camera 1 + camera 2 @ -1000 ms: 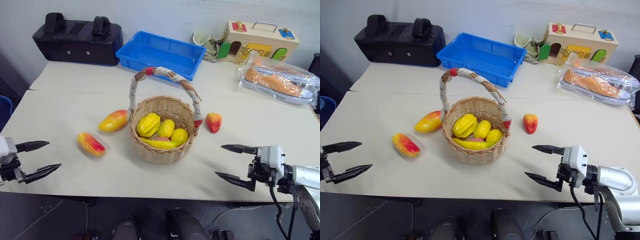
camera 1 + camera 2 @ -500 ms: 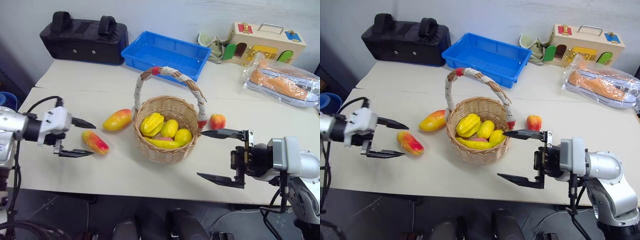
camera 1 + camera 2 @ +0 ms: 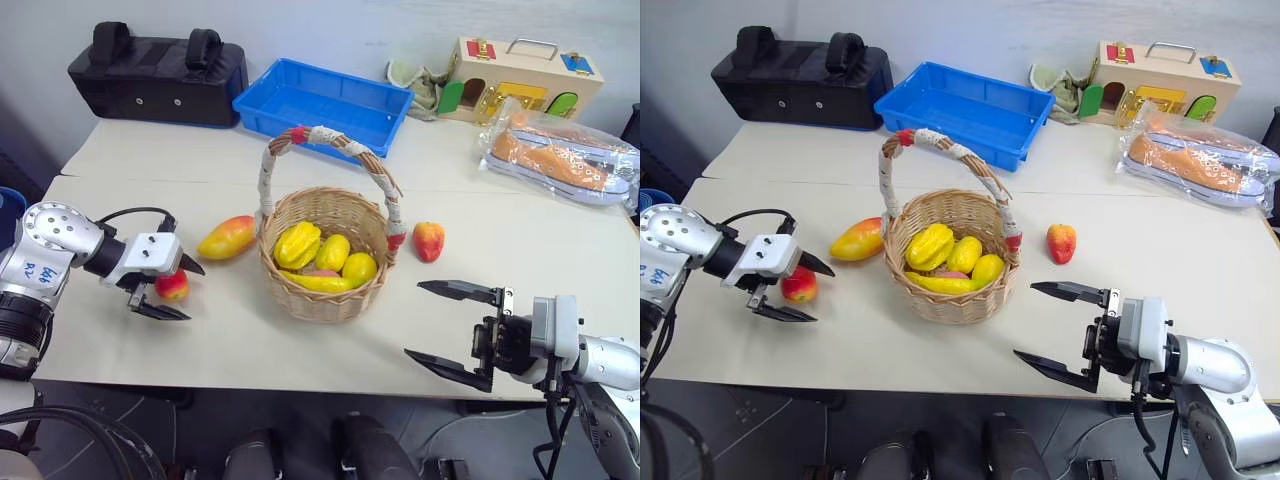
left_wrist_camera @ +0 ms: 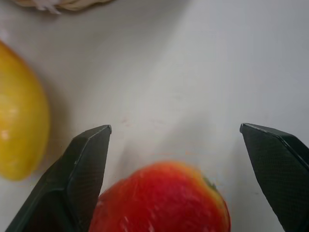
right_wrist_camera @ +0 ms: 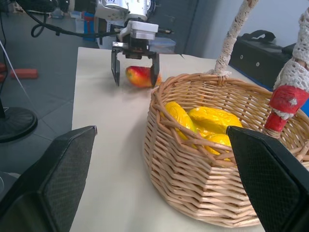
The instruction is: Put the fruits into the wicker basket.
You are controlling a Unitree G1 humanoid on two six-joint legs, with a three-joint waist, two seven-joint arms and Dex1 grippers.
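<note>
We see two silver-grey rounded arms with white wrist blocks. The left arm (image 3: 48, 245) carries blue markings and a looping black cable. Each ends in two black, tapering, pointed fingers: left gripper (image 3: 172, 290), right gripper (image 3: 452, 330). Up close, the fingers (image 4: 77, 179) show a fine woven texture.

Soft, even light falls from above across the pale table (image 3: 520, 250), bright without harshness. The basket (image 3: 325, 262) casts a faint, diffuse shadow toward the near edge. Small glints sit on the glossy yellow fruit inside it and on the clear wrapping (image 3: 560, 150) at the far right. In the left wrist view the red fruit (image 4: 159, 200) and the yellow one (image 4: 19, 125) are blurred, too close for focus.
</note>
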